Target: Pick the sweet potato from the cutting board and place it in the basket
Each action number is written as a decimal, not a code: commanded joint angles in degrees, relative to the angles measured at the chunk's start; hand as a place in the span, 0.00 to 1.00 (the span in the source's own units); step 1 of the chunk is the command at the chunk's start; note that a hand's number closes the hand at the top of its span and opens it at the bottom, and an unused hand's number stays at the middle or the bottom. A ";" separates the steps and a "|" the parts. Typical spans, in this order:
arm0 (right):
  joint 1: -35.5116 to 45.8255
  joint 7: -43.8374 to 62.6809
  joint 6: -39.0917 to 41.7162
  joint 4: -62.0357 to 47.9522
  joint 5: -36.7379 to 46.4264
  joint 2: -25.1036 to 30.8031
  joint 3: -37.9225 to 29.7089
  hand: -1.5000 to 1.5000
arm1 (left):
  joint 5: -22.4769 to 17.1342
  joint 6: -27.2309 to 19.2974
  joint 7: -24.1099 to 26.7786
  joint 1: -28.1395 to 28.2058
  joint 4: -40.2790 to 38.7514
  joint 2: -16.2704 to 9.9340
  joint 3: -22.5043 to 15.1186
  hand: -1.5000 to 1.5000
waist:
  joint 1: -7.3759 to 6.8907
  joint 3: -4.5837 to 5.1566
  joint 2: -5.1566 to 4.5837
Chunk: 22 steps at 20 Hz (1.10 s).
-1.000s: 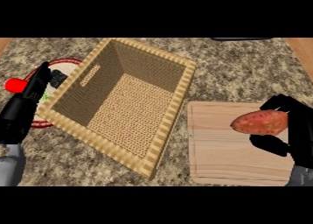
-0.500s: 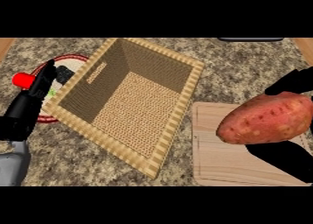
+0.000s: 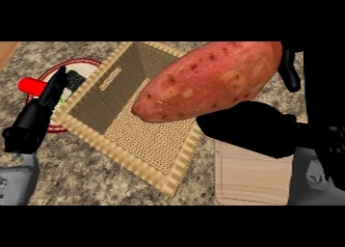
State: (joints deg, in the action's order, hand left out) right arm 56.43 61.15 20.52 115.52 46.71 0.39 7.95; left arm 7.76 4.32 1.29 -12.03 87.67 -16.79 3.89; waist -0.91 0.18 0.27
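The right hand [image 3: 257,128], black with curled fingers and thumb, is clamped around the underside of the reddish-brown, speckled sweet potato [image 3: 211,79] and holds it raised close to the head view, where it appears large. The sweet potato lies tilted, its narrower end pointing down and left, and in this view it overlaps the right-hand rim and part of the interior of the square woven wicker basket [image 3: 97,140]; it touches neither the basket nor the board. The basket sits on the speckled grey stone counter [image 3: 97,178], rotated so that one corner points toward the lower edge, with tan braided rims and a darker woven floor. The pale wooden cutting board [image 3: 250,178] lies on the counter just to the right of the basket, partly covered by the right hand and the grey right forearm [image 3: 317,188]. The left hand [image 3: 33,123] shows at the left side, fingers straight and together, pointing upward, resting over the counter beside the basket's left rim. Behind its fingertips lies a round white plate with a red rim [image 3: 79,65], partly hidden by the basket's left corner. A red cylindrical object [image 3: 32,86] shows by the left hand, and on that plate rests a small green item that is too obscured to identify.
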 commanded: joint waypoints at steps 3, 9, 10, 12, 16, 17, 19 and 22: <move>10.58 9.47 -5.33 -15.80 -3.85 -0.37 1.19 1.00 | -0.12 0.55 -3.60 -4.97 -1.73 -0.14 0.22 0.50 | -0.13 -0.06 -0.37; 18.45 13.88 -5.40 -25.43 -9.76 -0.37 0.77 1.00 | -0.70 0.68 -0.87 -3.62 -2.56 -0.35 1.58 0.50 | 0.03 -0.06 -0.18; 18.18 13.36 -6.83 -29.99 -9.98 -0.37 1.25 1.00 | -0.22 1.46 0.29 -0.01 0.25 -0.15 -0.01 0.50 | -1.16 -0.02 -0.19; 17.74 12.99 -7.77 -32.19 -11.84 -0.37 1.14 1.00 | -0.36 1.62 -1.90 1.00 3.54 0.51 -1.03 0.50 | -1.09 -0.10 -0.04; 21.30 15.93 -6.61 -36.17 -13.56 -0.37 2.01 1.00 | -0.61 1.66 -1.02 -1.22 -0.02 -0.53 0.93 0.50 | -0.03 -0.09 0.01; 21.02 15.61 -5.74 -39.22 -13.00 -0.37 3.60 1.00 | 0.53 0.38 -0.38 0.27 0.70 0.53 0.05 0.50 | -0.40 -0.05 0.01; 19.33 15.05 -4.38 -41.58 -11.14 -0.37 8.09 1.00 | -0.23 1.03 0.57 -1.48 -1.63 0.07 0.94 0.50 | 0.30 0.00 -0.11; 20.19 15.69 0.74 -42.56 -10.29 -0.37 7.56 1.00 | 0.11 0.34 -0.03 0.54 -0.16 -0.42 1.76 0.50 | 1.01 -0.08 0.31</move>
State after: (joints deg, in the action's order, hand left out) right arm 75.65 65.47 13.95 75.20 35.35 0.51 13.17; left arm 7.76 5.16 1.27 -12.12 87.53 -16.71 4.59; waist -0.70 0.13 0.35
